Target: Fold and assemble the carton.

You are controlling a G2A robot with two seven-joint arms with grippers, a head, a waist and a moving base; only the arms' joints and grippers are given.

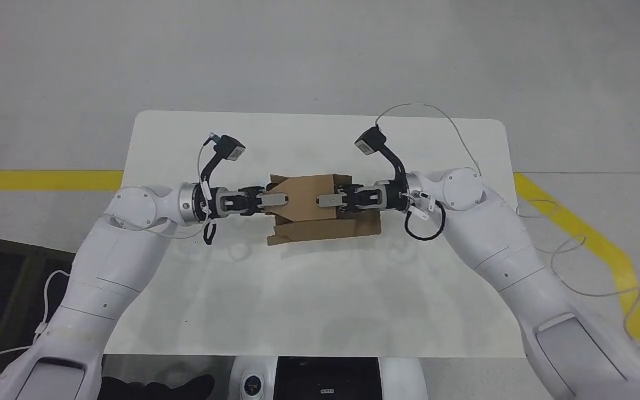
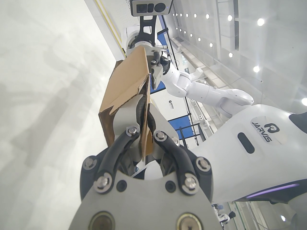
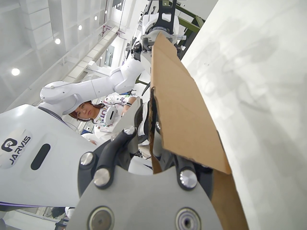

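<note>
Carton [image 1: 322, 208], partly folded, is hanging over the middle of the table [image 1: 300, 300]. It is being held at opposite ends, probably so its panels can be squared free of the surface. Left jaws are pinching one cardboard edge, narrowed right onto it. Right jaws are clamping the far end's panel, one side hidden behind it.

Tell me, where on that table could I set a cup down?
The table is bare along its far edge beyond the carton, and across the wide near stretch on the robot's side of it. The middle is crowded: two sets of jaws clamp the carton there.
</note>
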